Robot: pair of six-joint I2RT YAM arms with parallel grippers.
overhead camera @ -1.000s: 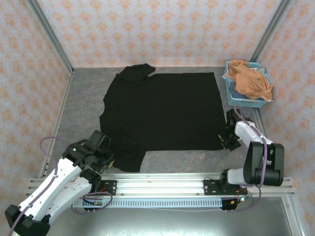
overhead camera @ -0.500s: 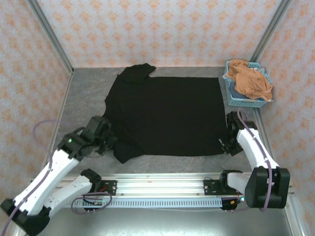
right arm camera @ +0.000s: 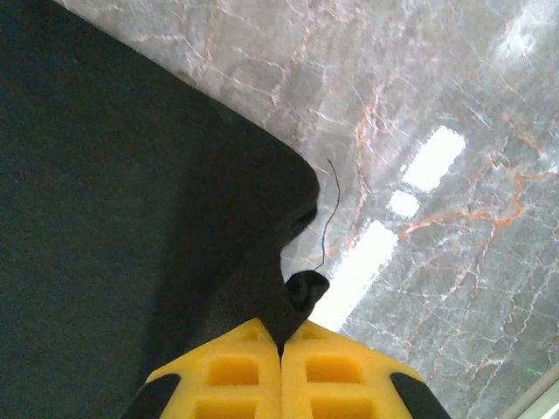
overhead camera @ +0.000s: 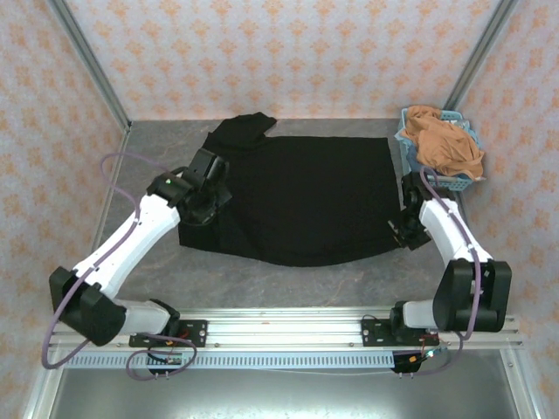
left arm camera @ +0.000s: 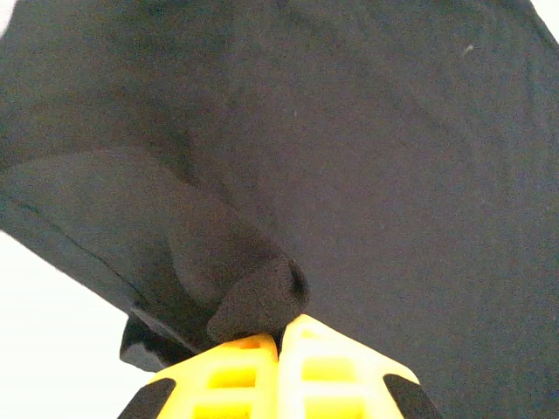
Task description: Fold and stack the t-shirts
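Left end effector (left arm camera: pixel 279 325) and right end effector (right arm camera: pixel 281 332) clamp black t-shirt (overhead camera: pixel 306 201) (opposite sides).

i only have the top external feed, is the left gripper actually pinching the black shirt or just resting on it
Observer: In the left wrist view the left gripper is shut, with a bunched fold of the black t-shirt pinched at its tips.
Operator: and the right one
Observer: The right gripper is shut on the shirt's corner, a small nub of fabric poking past the tips.
Operator: anything loose there
Observer: A thin thread trails from that corner over the marble table.
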